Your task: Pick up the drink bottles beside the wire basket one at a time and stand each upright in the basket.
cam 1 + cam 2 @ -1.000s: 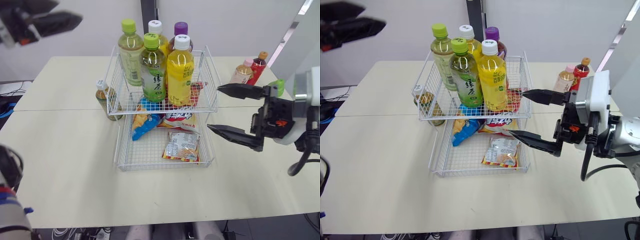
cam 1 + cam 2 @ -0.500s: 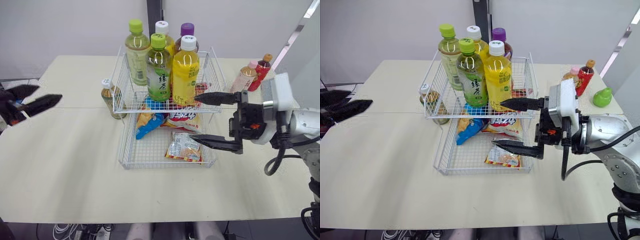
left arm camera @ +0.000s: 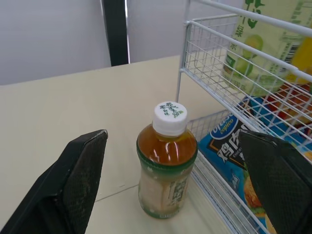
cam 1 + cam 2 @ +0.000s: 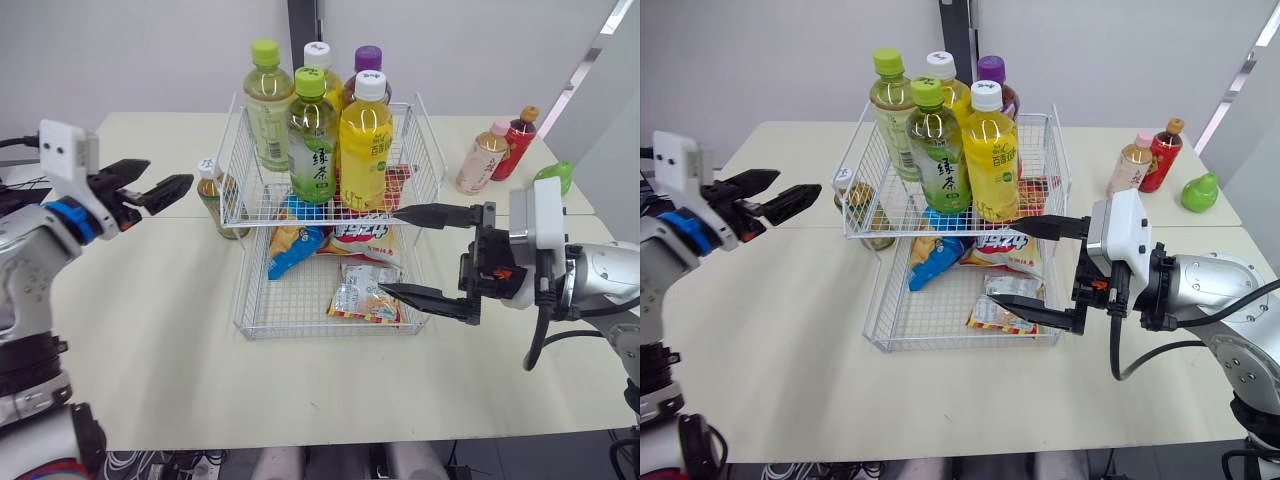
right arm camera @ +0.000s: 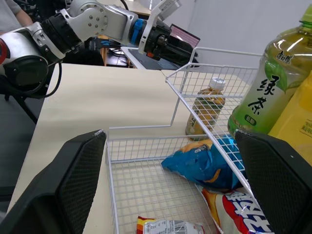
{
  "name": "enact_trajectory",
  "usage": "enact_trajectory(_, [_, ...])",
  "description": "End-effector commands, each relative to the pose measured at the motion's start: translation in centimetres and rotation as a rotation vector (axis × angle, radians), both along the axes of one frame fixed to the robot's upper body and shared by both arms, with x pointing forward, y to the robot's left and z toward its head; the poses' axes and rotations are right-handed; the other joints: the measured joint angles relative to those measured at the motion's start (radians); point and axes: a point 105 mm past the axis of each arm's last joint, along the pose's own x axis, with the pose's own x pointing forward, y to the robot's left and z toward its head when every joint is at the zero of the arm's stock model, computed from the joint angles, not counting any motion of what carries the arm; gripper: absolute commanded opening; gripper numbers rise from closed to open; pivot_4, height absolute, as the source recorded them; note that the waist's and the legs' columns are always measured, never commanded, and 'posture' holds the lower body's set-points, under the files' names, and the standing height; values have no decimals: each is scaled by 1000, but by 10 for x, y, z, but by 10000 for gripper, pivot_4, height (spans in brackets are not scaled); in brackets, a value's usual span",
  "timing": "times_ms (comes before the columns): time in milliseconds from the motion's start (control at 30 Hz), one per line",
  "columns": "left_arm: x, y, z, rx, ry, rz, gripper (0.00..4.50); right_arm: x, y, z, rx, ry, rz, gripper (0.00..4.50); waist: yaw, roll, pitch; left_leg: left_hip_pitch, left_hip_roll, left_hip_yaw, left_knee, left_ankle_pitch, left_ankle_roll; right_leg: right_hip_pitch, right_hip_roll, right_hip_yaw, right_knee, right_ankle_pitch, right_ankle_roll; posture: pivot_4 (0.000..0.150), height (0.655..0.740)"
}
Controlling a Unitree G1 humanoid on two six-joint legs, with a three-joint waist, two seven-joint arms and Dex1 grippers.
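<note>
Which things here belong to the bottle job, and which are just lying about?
Job: wire basket, small tea bottle, pink-capped bottle, red bottle, bottles already in basket.
Lying about: snack packets, blue chip bag, green pear-shaped object.

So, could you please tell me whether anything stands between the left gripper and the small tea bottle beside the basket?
Nothing visible does. The left gripper is open and points at the small tea bottle, with bare table between them. The wire basket stands close beside the bottle, on its far side.
</note>
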Motion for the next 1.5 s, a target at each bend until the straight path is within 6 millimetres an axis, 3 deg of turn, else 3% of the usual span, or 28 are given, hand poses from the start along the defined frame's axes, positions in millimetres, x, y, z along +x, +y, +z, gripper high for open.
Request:
enact_trajectory(33, [15, -1, 8, 45, -55, 70, 44303, -2, 1, 8, 1, -46, -9, 45000, -1, 0, 0, 0, 0, 0, 0, 0, 0, 0, 0, 0, 0, 0, 0, 1500, 7400])
enact_trajectory(433, [48, -30, -5, 33, -55, 69, 44303, 1, 4, 9, 13, -43, -9, 45000, -4, 0, 0, 0, -1, 0, 0, 0, 0, 0, 0, 0, 0, 0, 0, 1500, 7400])
enact_trajectory(533, [49, -31, -6, 21, -55, 65, 38576, 1, 4, 9, 12, -40, -9, 45000, -4, 0, 0, 0, -1, 0, 0, 0, 0, 0, 0, 0, 0, 0, 0, 1500, 7400])
enact_trajectory(800, [51, -35, -6, 12, -57, 54, 13373, 2, 3, 10, 10, -47, -21, 45000, -4, 0, 0, 0, -1, 0, 0, 0, 0, 0, 0, 0, 0, 0, 0, 1500, 7400])
enact_trajectory(1000, [40, -26, 2, 38, -84, 64, 13293, 2, 2, 13, 26, -70, -32, 45000, -4, 0, 0, 0, -1, 0, 0, 0, 0, 0, 0, 0, 0, 0, 0, 1500, 7400])
enact_trajectory(1167, [23, -16, 21, 81, -110, 65, 13292, 2, -4, 22, 61, -108, -54, 45000, -7, 0, 0, 0, 0, 0, 0, 0, 0, 0, 0, 0, 0, 0, 0, 1500, 7400])
enact_trajectory(1500, [-3, -3, 82, 95, -147, 26, 13291, 4, -17, 40, 143, -181, -138, 45000, -4, 0, 0, -2, -1, -1, 0, 0, 0, -1, 0, -1, -1, 0, 0, 1500, 7400])
